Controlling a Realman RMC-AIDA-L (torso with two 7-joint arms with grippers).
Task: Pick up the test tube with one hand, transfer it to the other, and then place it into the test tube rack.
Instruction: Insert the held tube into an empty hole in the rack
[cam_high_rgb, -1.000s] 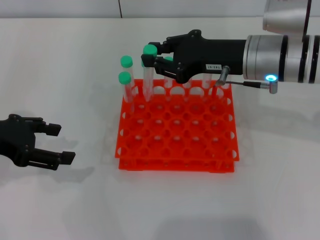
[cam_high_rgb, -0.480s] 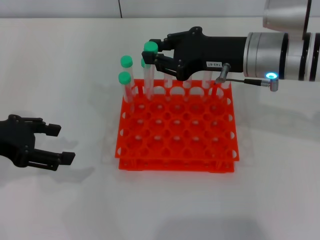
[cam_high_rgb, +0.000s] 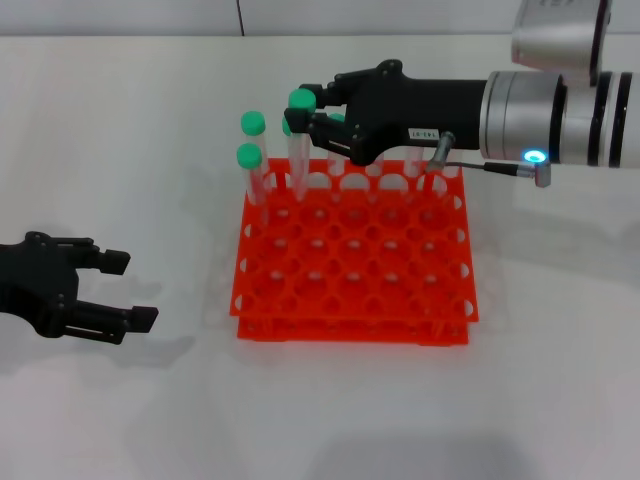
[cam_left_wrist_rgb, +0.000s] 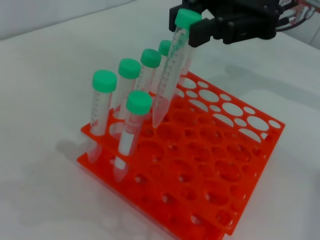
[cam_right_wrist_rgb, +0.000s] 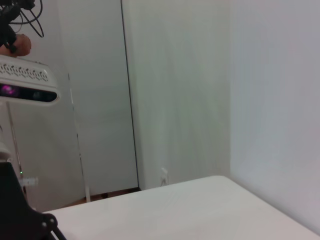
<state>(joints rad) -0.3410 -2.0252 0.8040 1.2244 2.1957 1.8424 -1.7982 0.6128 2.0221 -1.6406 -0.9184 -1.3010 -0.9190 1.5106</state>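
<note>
In the head view the right gripper (cam_high_rgb: 312, 112), the one with a small white label on its side, reaches from the right over the far left part of the orange-red rack (cam_high_rgb: 353, 255), which stands on the white table (cam_high_rgb: 150, 150). Its jaws are clenched on the tube (cam_high_rgb: 298, 140) just below the green cap, and the tube hangs nearly upright with its lower end down at the rack's far rows; whether the tip is inside a hole cannot be told from here. Two more green-capped tubes (cam_high_rgb: 252, 160) stand in the rack's far left corner, just beside the held one. The left gripper (cam_high_rgb: 115, 290), unlabelled, rests low over the table well to the left of the rack, its jaws released and nothing between them. In the left wrist view the right gripper (cam_left_wrist_rgb: 202, 25) holds the tube (cam_left_wrist_rgb: 171, 70) by its top, tilted, its pointed tip at the rack's (cam_left_wrist_rgb: 200, 165) upper tier beside a row of standing tubes (cam_left_wrist_rgb: 125, 90); one more tube (cam_left_wrist_rgb: 131, 132) stands apart in a nearer row, leaning a little. The right wrist view shows only pale walls, a white surface, and a camera bar (cam_right_wrist_rgb: 27, 87) at one edge; neither the tube nor the rack appears there.
</note>
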